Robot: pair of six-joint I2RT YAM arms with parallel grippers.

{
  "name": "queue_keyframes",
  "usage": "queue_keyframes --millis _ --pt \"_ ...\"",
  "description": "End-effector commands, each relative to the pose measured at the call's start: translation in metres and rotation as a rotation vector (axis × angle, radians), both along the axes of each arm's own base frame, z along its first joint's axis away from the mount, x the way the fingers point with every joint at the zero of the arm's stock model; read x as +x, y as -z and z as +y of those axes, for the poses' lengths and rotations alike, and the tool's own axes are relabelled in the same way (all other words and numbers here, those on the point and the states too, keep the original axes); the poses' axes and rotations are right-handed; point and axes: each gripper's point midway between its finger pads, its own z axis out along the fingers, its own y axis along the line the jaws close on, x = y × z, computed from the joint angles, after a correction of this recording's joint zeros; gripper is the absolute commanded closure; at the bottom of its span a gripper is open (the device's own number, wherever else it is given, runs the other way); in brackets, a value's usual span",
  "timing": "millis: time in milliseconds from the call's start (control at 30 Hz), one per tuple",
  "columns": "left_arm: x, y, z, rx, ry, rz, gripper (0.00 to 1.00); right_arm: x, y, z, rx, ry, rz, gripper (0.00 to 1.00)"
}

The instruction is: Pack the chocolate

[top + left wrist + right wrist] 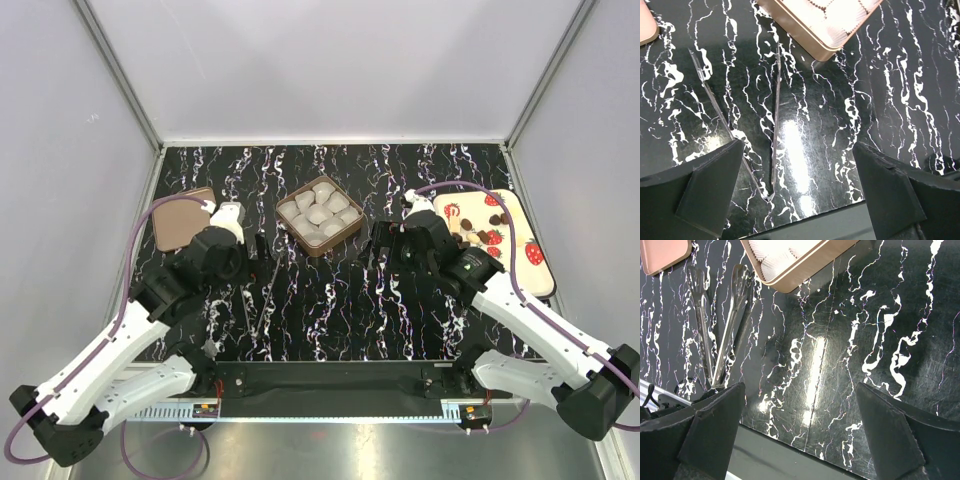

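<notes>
Both hands are held wide open and empty, the left hand [258, 247] poised left of centre and the right hand [379, 240] right of centre, so that either can be sent to work. Everything is carried by the black marbled desk [330, 330]. At its right edge a cream tray [540, 280] printed with strawberries is laid, within the right arm's reach. A brown lid [183, 218] is set far left, so the square box [318, 253] between the hands is uncovered for filling. White paper cups [320, 212] are seated in it, apparently one per piece, and none looks filled. Metal tongs [729, 325] are laid just below the left hand, probably because the pieces are too small for bare hands. The chocolate [482, 232] is gathered on the tray, well apart from the box, so packing is judged not yet begun.
</notes>
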Motion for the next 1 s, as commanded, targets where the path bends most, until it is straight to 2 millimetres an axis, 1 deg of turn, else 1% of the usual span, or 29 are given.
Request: queue_keyframes --millis 0,33,100,133,233,300,333,400,433,467,500,533,600,633,700,733,867,900,967 --pt "0.012 -0.012 0.003 0.0 -0.048 -0.044 0.01 0.005 -0.026 0.005 0.041 -0.004 -0.058 0.0" --pt "0.014 -0.013 0.003 0.008 -0.055 -0.04 0.01 0.005 -0.027 0.005 0.041 -0.001 -0.058 0.0" --pt "0.02 -0.001 0.007 0.061 -0.092 -0.005 0.01 0.005 -0.027 0.004 0.043 0.0 -0.06 0.0" --pt "0.023 0.0 0.008 0.077 -0.105 0.002 0.01 0.004 -0.028 0.004 0.045 -0.002 -0.065 0.0" --pt "0.034 0.027 0.009 0.155 -0.154 0.082 0.01 0.0 -0.029 0.003 0.051 -0.016 -0.071 0.0" --pt "0.04 0.041 0.01 0.169 -0.175 0.109 0.05 -0.002 -0.028 0.002 0.054 -0.02 -0.076 0.0" --pt "0.043 0.053 0.006 0.179 -0.17 0.143 0.07 -0.003 -0.028 0.001 0.055 -0.019 -0.075 0.0" --pt "0.05 0.066 0.002 0.169 -0.167 0.161 0.11 -0.005 -0.026 0.0 0.053 -0.019 -0.073 0.0" --pt "0.052 0.078 -0.003 0.176 -0.155 0.196 0.14 -0.006 -0.025 0.0 0.057 -0.021 -0.068 0.0" --pt "0.054 0.084 -0.005 0.178 -0.153 0.207 0.17 -0.008 -0.025 0.0 0.066 -0.028 -0.063 0.0" --pt "0.059 0.088 -0.009 0.172 -0.152 0.214 0.22 -0.01 -0.025 0.001 0.071 -0.034 -0.059 0.0" --pt "0.06 0.101 -0.013 0.186 -0.139 0.252 0.25 -0.012 -0.023 0.002 0.073 -0.042 -0.055 0.0" --pt "0.064 0.112 -0.023 0.178 -0.115 0.271 0.3 -0.014 -0.022 0.001 0.081 -0.049 -0.055 0.0" --pt "0.063 0.123 -0.028 0.181 -0.098 0.308 0.35 -0.016 -0.022 0.002 0.084 -0.051 -0.052 0.0" --pt "0.066 0.132 -0.036 0.167 -0.083 0.324 0.41 -0.018 -0.021 0.0 0.088 -0.055 -0.056 0.0" --pt "0.066 0.141 -0.039 0.167 -0.079 0.348 0.44 -0.019 -0.021 0.0 0.093 -0.056 -0.057 0.0" --pt "0.065 0.161 -0.041 0.171 -0.092 0.384 0.45 -0.022 -0.025 -0.004 0.096 -0.054 -0.072 0.0" --pt "0.062 0.17 -0.039 0.183 -0.095 0.408 0.45 -0.022 -0.025 -0.005 0.095 -0.052 -0.075 0.0" --pt "0.06 0.18 -0.038 0.193 -0.099 0.426 0.46 -0.023 -0.026 -0.005 0.099 -0.055 -0.081 0.0"
